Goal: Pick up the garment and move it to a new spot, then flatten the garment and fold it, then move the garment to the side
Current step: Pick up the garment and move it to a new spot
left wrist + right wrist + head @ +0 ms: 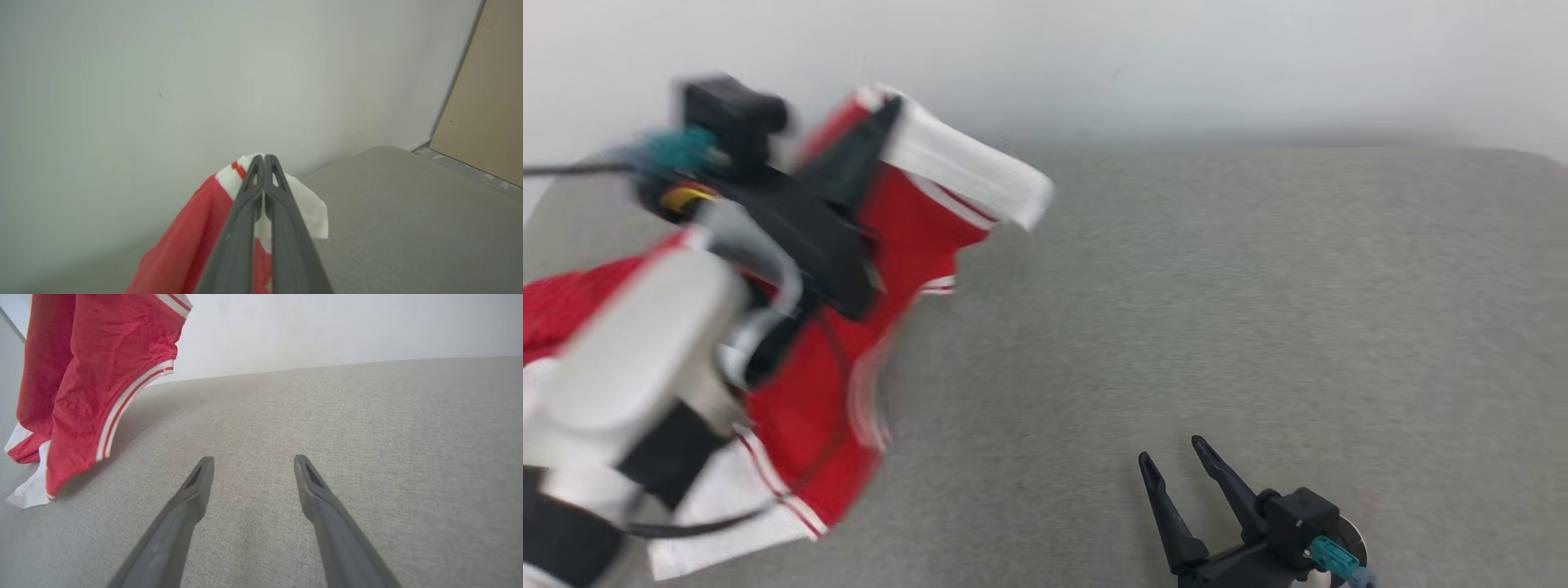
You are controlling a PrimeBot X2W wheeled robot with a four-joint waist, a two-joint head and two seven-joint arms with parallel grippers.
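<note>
Left gripper [264, 160] has its two dark fingers pressed tight together on the white ribbed band of the red garment [907, 237], right up at the top of the cloth. That's a pinch at the edge, most likely so the rest can fall free and open out under its own weight.

And it does hang. Over the left end of the grey table [1258, 286], the red panel with its white-and-red piping drops straight down from the fingers. In the right wrist view the lowest white corner looks to be brushing the table top, so the garment isn't fully clear of the surface. The head view is smeared around the left arm and the cloth, which reads as a carry under way: this looks like the pick-up-and-relocate step, with flattening and folding not yet begun.

Right gripper [1171, 449] sits low at the table's near edge, towards its right half, fingers spread wide and holding nothing. It's well apart from the garment, probably parked to leave the swing path free and be ready to catch a second corner.

The middle and right of the table are bare, with room to lay the fabric out. Watch that trailing corner: if it drags, the cloth could bunch when it goes down.
</note>
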